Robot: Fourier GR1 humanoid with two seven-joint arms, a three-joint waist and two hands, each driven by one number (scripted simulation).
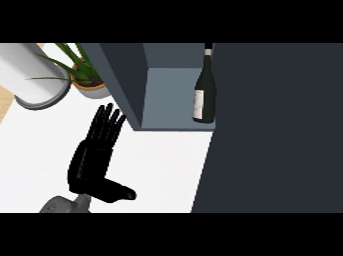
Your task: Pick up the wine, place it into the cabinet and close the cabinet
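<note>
At the far left a white cylinder (26, 75) stands at the back of the desk (48, 150), with a potted plant (82, 75) just beside it, both close to the cabinet (166, 85). None of them matters to the task, but a wide sweep of the arm on that side could knock the plant. In front of them the left hand (93, 160) hovers over the white desk, its fingers (107, 122) straight and open, holding nothing, tips pointing toward the cabinet's left wall (thumb stuck out to the side). The wine (203, 85) already stands upright inside the cabinet, at the right of the opening and near the front edge of the shelf. To its right a big dark panel (285, 125), likely the open door, fills the view. The right hand is not visible. By my judgement only closing remains, and that is where the risk lies: with the bottle so near the edge, a swinging door could clip and topple it, or be stopped short.
</note>
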